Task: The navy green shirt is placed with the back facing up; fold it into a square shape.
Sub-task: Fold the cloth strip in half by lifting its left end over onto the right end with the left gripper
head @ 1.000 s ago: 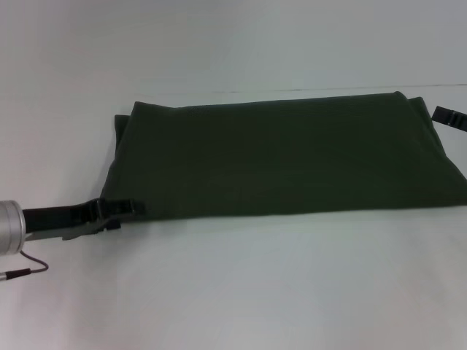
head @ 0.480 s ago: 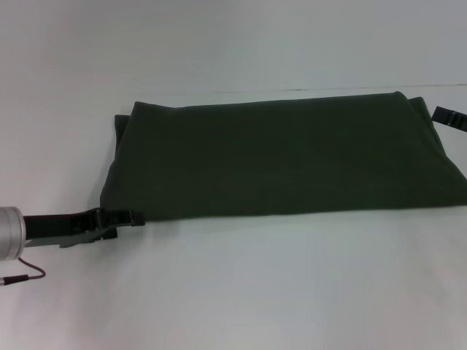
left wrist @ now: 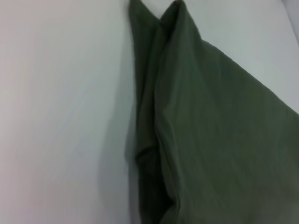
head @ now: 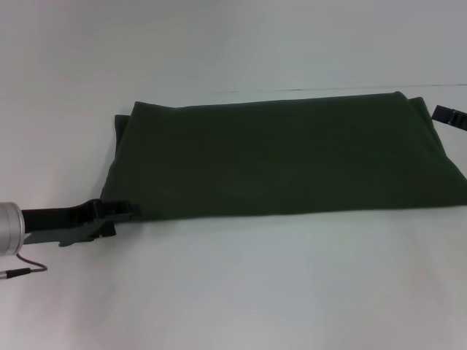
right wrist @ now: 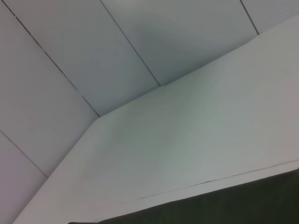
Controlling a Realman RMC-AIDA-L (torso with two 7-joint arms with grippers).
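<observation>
On white surface [head: 233, 292], green shirt [head: 284, 157] lies folded in long band. Left end effector [head: 124, 211] at its near-left corner, grip unclear; right end effector [head: 449, 117] at far-right edge, grip unclear.

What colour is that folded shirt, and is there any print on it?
The shirt is plain dark olive green, no print; the head view shows it best.

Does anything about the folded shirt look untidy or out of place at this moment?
Mostly no. The navy green shirt lies flat as a long band. Only its two ends are untidy: layers stick out unevenly. The right gripper is at the far right corner.
</observation>
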